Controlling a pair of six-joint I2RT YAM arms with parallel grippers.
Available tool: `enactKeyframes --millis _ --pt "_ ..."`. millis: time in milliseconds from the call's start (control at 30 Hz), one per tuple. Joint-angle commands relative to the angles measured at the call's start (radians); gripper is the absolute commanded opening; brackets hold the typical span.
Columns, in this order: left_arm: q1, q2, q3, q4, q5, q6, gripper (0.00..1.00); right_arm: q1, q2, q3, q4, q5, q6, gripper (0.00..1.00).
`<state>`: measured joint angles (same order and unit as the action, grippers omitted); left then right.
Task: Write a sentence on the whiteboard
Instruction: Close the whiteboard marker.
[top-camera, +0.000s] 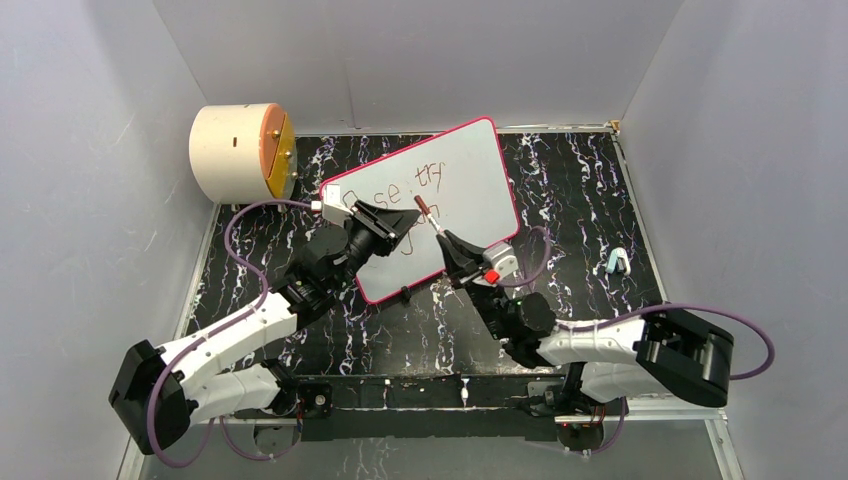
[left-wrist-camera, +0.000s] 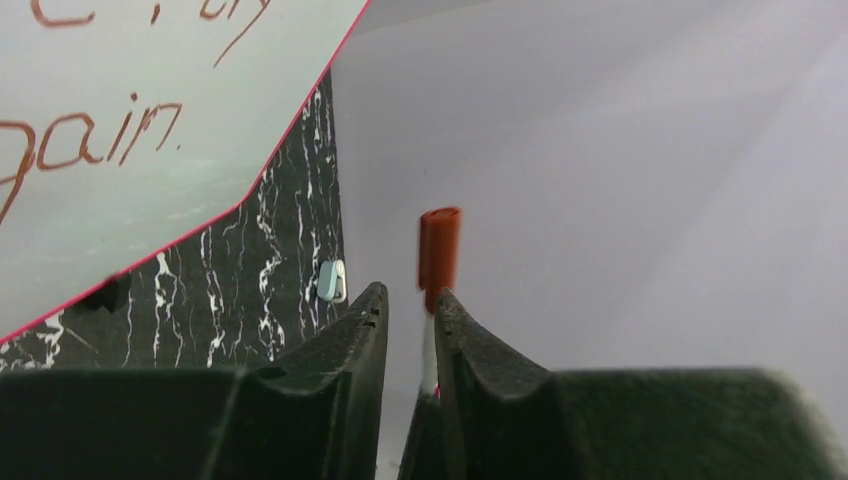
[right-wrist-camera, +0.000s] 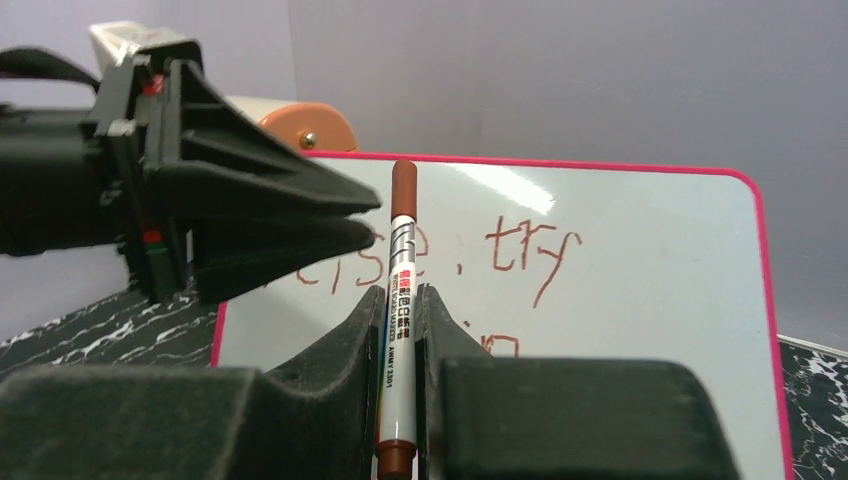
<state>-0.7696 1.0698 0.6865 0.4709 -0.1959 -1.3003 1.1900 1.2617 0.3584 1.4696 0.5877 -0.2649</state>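
1. Right gripper (right-wrist-camera: 401, 295), nearest its wrist lens, was clamped on the marker (right-wrist-camera: 402, 260).
2. Whiteboard (top-camera: 480, 190) lay at 12 o'clock from both arms in the overhead view, its long axis running 8 to 2.
3. Sentence (right-wrist-camera: 530, 255), "Rise, try again" in two lines, looked finished, though black fingers hid part of it.
4. Left gripper (left-wrist-camera: 411, 305) stood at 9 o'clock of the marker's top in the right wrist view. Its jaws were narrowly apart and apparently empty, tips just beside the brown end; contact was unclear.
5. Marker's long axis ran 6 to 12 there, crosswise to the left jaws. I judged any handover would turn on that.
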Motion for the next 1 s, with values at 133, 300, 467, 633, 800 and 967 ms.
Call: enactKeyframes --millis 133,300,467,633,800,967 --pt "-0.015 -0.03 0.022 -0.127 -0.036 0.039 0.44 -0.027 -0.125 -0.031 -0.058 -0.008 0.082 0.0" --pt "-0.013 -0.055 0.044 -0.157 -0.062 0.126 0.54 -0.051 -0.198 -0.011 -0.235 -0.04 0.222 0.0" --pt "-0.01 -0.095 0.032 -0.145 -0.07 0.224 0.6 -0.165 -0.3 -0.002 -0.435 -0.169 0.495 0.0" --pt "-0.001 -0.088 -0.001 -0.043 -0.033 0.269 0.64 -0.297 -0.369 0.003 -0.535 -0.369 0.714 0.0" --pt "0.034 -0.029 0.019 0.062 0.057 0.303 0.66 -0.397 -0.391 0.005 -0.546 -0.531 0.863 0.0" --pt "0.052 0.031 0.04 0.115 0.116 0.304 0.66 -0.464 -0.387 -0.006 -0.498 -0.646 0.973 0.0"
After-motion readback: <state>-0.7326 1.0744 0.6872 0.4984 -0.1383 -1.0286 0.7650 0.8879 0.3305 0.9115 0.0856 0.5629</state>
